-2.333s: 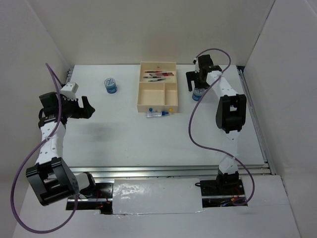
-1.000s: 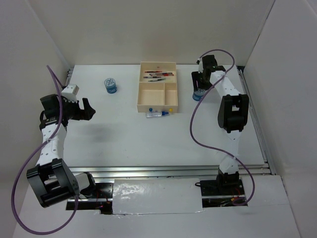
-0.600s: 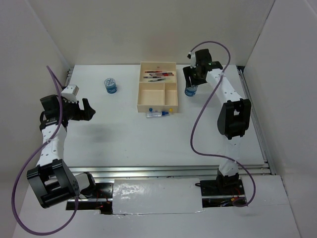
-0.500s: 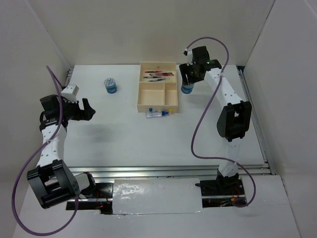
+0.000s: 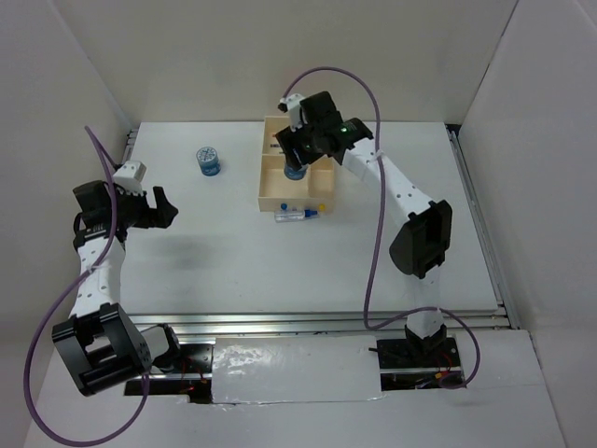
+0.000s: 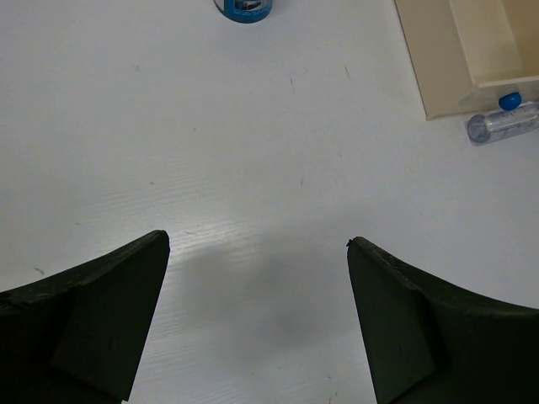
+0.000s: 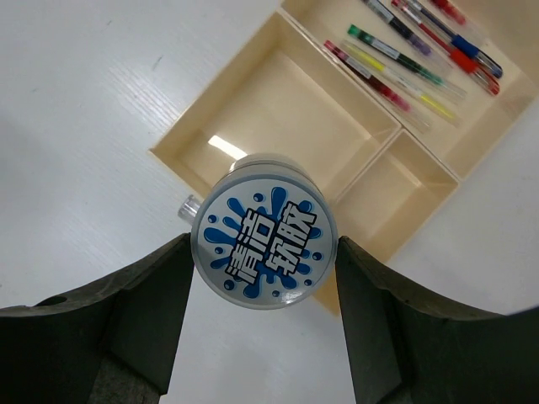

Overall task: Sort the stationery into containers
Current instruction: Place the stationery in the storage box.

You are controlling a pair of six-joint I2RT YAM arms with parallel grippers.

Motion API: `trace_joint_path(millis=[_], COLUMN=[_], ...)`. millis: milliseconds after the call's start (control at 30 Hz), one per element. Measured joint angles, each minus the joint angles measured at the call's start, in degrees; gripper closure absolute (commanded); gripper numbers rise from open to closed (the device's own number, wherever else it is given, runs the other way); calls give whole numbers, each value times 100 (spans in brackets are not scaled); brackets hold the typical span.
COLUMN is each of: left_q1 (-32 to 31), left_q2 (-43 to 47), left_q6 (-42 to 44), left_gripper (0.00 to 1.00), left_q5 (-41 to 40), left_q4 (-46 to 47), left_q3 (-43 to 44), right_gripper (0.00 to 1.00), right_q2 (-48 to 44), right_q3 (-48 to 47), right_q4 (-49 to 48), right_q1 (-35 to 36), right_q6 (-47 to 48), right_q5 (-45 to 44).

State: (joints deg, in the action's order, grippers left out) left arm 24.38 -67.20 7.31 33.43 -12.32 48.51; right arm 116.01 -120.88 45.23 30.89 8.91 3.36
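Observation:
My right gripper (image 5: 295,164) is shut on a round blue-and-white patterned cylinder (image 7: 264,230) and holds it in the air over the middle of the cream tray (image 5: 270,198). Several pens (image 7: 402,50) lie in the tray's long section (image 5: 298,142). The large smaller compartment (image 7: 278,126) under the cylinder holds nothing. A second patterned cylinder (image 5: 208,161) stands on the table left of the tray, also at the top of the left wrist view (image 6: 244,8). My left gripper (image 5: 160,207) is open and empty at the far left.
A clear tube with a blue cap (image 5: 297,214) lies on the table just in front of the tray, also in the left wrist view (image 6: 503,124). A small blue piece and a yellow piece (image 5: 321,206) sit at the tray's near edge. White walls enclose the table.
My right gripper lifted the cylinder from the table right of the tray and carried it left, to above the tray's middle. The left arm stayed put.

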Motion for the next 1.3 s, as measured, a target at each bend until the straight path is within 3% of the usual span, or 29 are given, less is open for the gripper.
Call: trace_joint_path(millis=[400, 1000, 1300], left_q1=[184, 205, 221], left_q2=[138, 44, -79], left_q6=[22, 22, 24], left_gripper=[1, 1, 1], left_q5=[52, 103, 146], left_q4=[33, 63, 92], left_q3=[-63, -192, -201], right_gripper=[66, 66, 45], right_q2=[715, 997, 1145], right_q3=[-28, 433, 553], right_q4=[-144, -358, -413], right_q1=[103, 98, 105], right_q6=[151, 142, 118], right_q5=[-216, -83, -94])
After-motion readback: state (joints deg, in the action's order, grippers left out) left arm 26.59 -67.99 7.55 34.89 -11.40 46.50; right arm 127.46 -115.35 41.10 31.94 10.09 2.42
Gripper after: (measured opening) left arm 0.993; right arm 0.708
